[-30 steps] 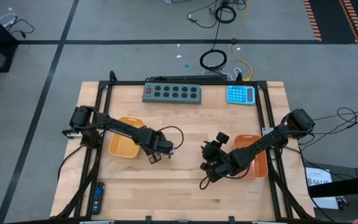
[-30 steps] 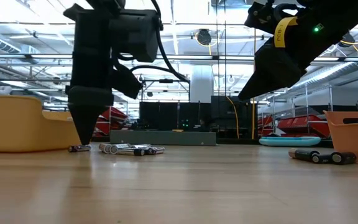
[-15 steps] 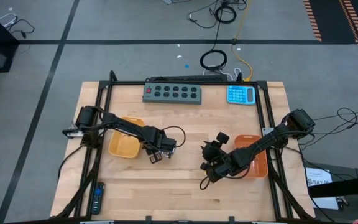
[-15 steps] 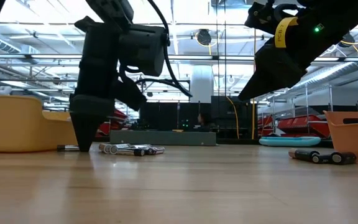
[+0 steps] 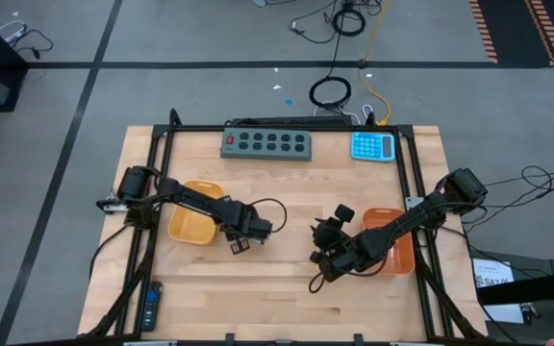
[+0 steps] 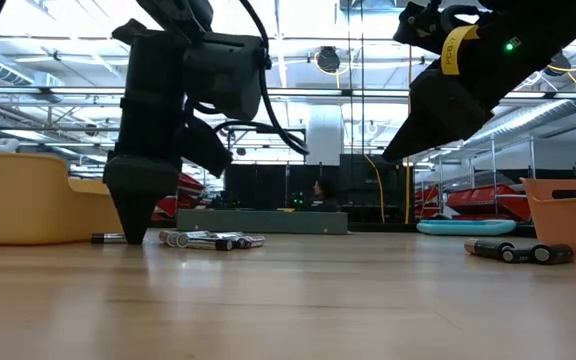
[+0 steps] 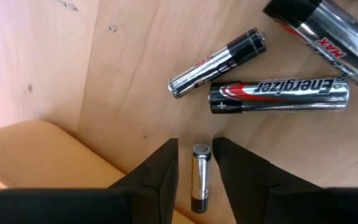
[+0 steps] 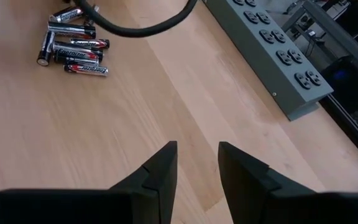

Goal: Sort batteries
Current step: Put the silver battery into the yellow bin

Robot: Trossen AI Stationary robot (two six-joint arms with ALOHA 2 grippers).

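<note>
1. Left hand (image 7: 194,163) had matte black wedge-shaped fingers (image 7: 160,171), spread just enough to straddle a small battery (image 7: 200,177); whether the pads touched it was unclear. Low view showed the hand (image 6: 133,225) pointed straight down, tip at the counter (image 6: 288,300).
2. That small battery was a slim silvery cylinder with a dark end band, lying lengthwise between the fingers.
3. Just beyond the fingertips lay an Energizer battery (image 7: 278,96), black-and-silver with a red streak, and a thinner glossy battery (image 7: 217,62) angled beside it; a bigger one (image 7: 328,28) sat partly out of view at the edge.
4. Beside the left hand was the rounded rim of a smooth orange plastic tray (image 7: 48,155).
5. Right hand (image 8: 196,163) hung above bare counter, black fingers spread, holding nothing; a battery cluster (image 8: 72,48) lay well ahead of it, and a grey power strip (image 8: 272,59) was off to one side.
6. Counter was pale wood planks with visible grain; a warehouse-like room with overhead lights lay behind.
</note>
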